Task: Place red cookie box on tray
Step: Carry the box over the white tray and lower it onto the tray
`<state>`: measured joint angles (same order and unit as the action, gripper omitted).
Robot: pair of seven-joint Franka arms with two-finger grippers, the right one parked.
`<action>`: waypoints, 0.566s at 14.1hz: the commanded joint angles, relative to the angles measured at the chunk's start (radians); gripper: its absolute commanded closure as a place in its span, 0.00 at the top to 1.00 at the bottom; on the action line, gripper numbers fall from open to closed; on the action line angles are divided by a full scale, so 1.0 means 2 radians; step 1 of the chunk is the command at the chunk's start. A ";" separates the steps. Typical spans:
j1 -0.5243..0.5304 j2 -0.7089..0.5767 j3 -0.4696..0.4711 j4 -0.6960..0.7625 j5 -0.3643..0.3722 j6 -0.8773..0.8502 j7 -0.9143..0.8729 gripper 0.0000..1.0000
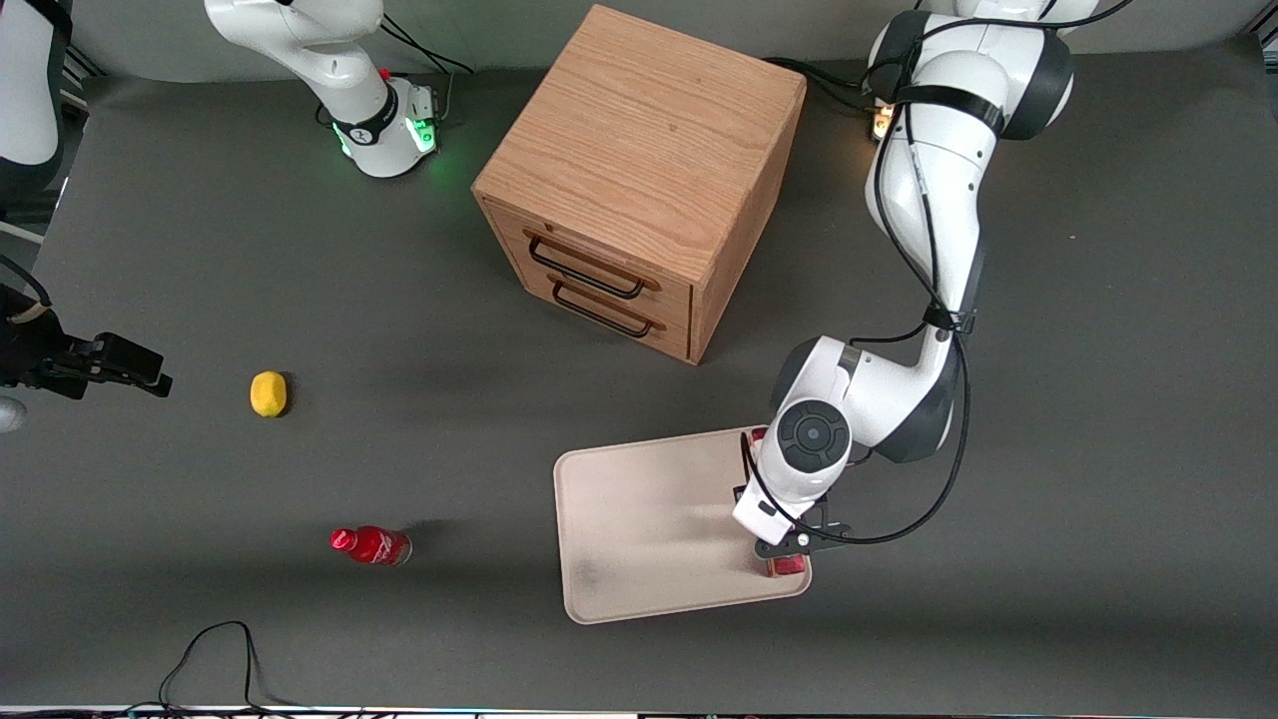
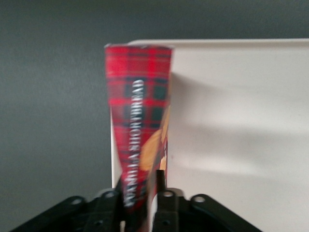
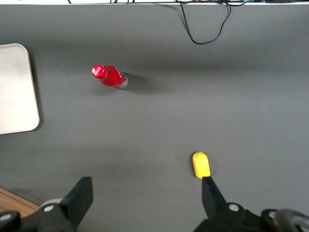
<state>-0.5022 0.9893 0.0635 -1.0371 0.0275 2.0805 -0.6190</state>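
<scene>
The bench (image 1: 200,250) carries the tray (image 1: 639,519), and I hang over the tray's edge at the working arm's end. My end effector (image 2: 142,193) is clamped on the red cookie box (image 2: 140,111), held on its narrow edge above that rim. I judge this the placing step: next I should lower the box fully inside the rim, then let go.

Matt and grainy finishes

Printed tartan card on red cookie box (image 2: 138,104); smooth matt tray (image 1: 639,519); oak-grain cabinet (image 1: 639,170); matt grey surface (image 1: 1098,399).
</scene>
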 commanded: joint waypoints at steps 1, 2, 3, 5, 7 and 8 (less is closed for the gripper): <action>-0.007 0.004 0.003 -0.001 0.016 0.015 0.002 1.00; -0.007 0.003 0.003 -0.001 0.016 0.015 -0.001 1.00; -0.007 0.002 0.002 -0.001 0.015 0.015 0.000 1.00; -0.005 -0.004 -0.001 -0.001 0.013 0.011 0.000 1.00; 0.000 -0.024 0.000 -0.001 0.012 0.004 -0.002 1.00; 0.002 -0.039 0.000 -0.002 0.012 -0.002 -0.003 1.00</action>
<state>-0.5036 0.9820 0.0614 -1.0242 0.0398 2.1018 -0.6194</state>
